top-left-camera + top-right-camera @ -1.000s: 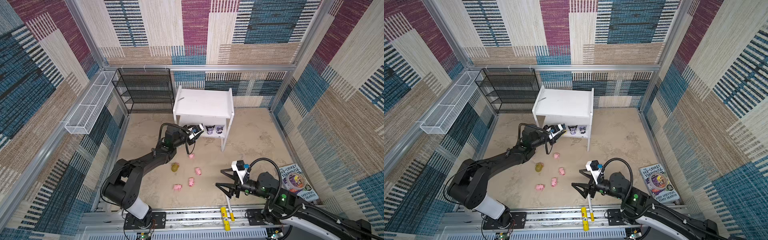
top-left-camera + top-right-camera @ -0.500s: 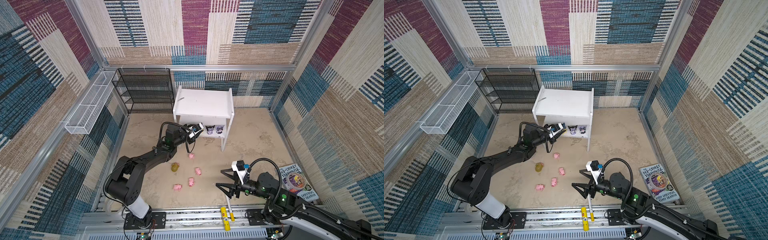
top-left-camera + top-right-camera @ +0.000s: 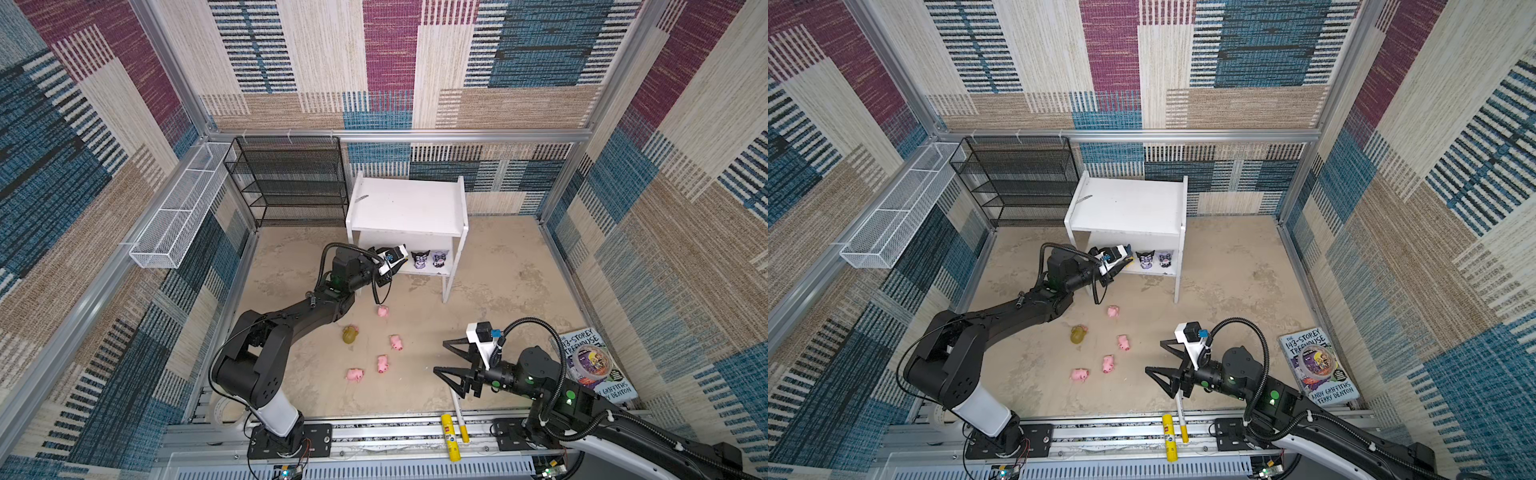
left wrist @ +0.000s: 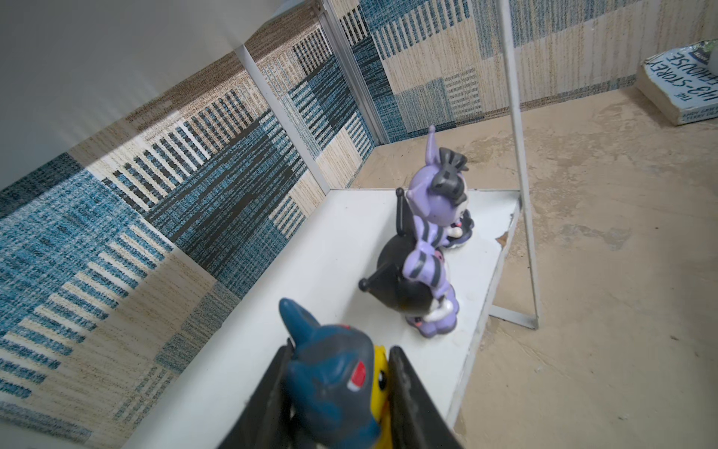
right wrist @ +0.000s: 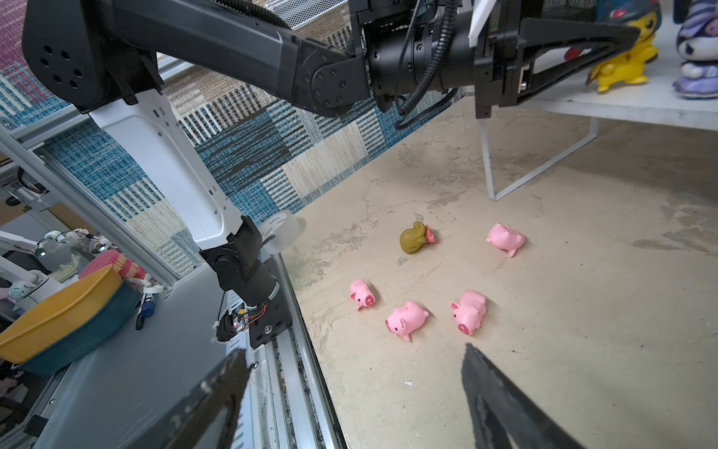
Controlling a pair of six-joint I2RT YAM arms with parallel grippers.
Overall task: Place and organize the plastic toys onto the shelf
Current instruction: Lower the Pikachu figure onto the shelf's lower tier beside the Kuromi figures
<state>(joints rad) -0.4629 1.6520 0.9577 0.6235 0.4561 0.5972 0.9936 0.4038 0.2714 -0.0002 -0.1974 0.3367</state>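
Since a second ago the left arm has leaned a tiny bit closer to the shelf [image 3: 407, 208]; the right arm and the pink pigs [image 3: 396, 342] on the surface [image 3: 498, 291] have not moved. The left end effector [image 4: 340, 357] pinches the yellow figure with blue hood [image 5: 625, 64] on the lower board, just left of the two black-and-purple figures [image 3: 419, 259]. The right end effector [image 3: 439, 355] is spread wide, holding nothing.
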